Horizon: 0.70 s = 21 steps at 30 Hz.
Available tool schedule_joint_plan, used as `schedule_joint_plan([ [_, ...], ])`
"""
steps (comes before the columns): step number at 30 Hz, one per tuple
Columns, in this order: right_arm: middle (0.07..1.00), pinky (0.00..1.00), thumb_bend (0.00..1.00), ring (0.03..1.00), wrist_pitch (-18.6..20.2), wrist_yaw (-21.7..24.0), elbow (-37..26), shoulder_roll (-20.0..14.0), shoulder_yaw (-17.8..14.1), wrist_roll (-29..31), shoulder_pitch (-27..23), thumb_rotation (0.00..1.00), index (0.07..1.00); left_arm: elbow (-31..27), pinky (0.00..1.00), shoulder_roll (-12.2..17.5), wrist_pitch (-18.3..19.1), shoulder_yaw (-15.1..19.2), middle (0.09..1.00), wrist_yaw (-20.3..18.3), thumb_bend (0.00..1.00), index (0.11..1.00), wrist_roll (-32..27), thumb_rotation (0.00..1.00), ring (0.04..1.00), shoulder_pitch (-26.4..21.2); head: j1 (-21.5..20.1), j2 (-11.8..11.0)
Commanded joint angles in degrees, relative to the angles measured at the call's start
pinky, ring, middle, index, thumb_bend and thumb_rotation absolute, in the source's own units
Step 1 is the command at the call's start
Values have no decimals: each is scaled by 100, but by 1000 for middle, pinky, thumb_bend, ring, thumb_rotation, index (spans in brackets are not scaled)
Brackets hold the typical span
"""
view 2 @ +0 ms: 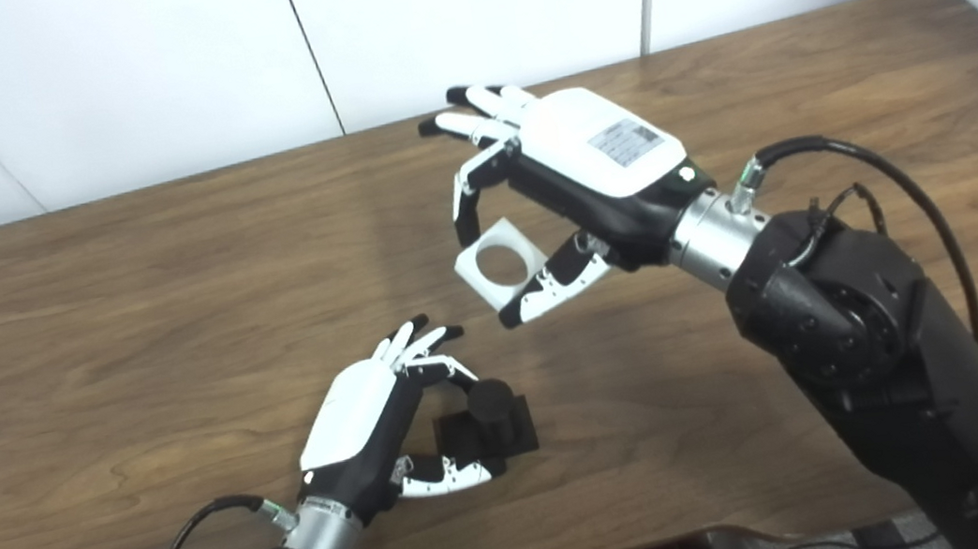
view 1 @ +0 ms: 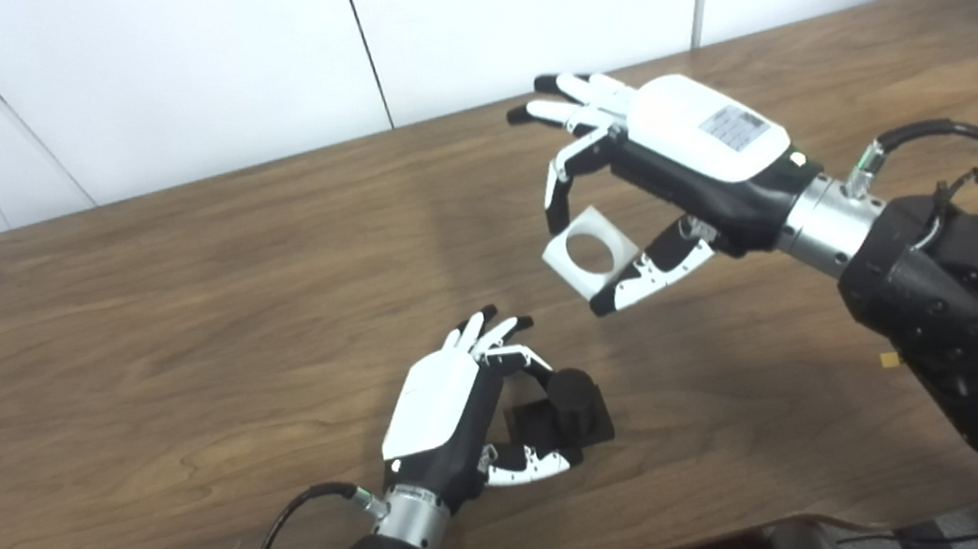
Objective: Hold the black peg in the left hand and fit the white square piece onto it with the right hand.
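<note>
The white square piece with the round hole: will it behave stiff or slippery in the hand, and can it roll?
The white square plastic piece with a round hole probably stays stiff: it keeps its shape pinched in the right hand. Its flat sides suggest it would not roll. Its smooth-looking faces, held only by fingertips, may let it twist or slip.

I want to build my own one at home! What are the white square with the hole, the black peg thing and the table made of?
The white square piece looks like matte plastic: plain, even white with crisp edges, perhaps 3D-printed. The black peg looks like dull, shine-free black plastic too, though that's less sure. The table shows brown wood grain under a smooth, soft sheen; real wood or printed laminate, I can't tell.
</note>
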Motion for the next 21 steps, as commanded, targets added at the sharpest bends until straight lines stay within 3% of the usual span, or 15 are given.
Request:
schedule_joint_plan([
  [1, 934, 1000, 519, 1000, 8, 66, -319, 48, -82, 62, -134, 157, 492, 72, 1000, 19, 65, 15, 911, -55, 517, 489, 136, 73, 1000, -81, -4, 1],
  [10, 938, 1000, 516, 1000, 338, 714, -727, 204, 5, 131, -98, 158, 492, 39, 1000, 18, 125, 33, 915, -146, 516, 489, 132, 73, 1000, -139, 26, 108],
  [21, 934, 988, 517, 1000, 161, 894, -652, 345, 178, 3, 54, 157, 492, -8, 1000, -1, 79, 42, 915, -184, 515, 489, 225, 74, 1000, -201, 61, 207],
])
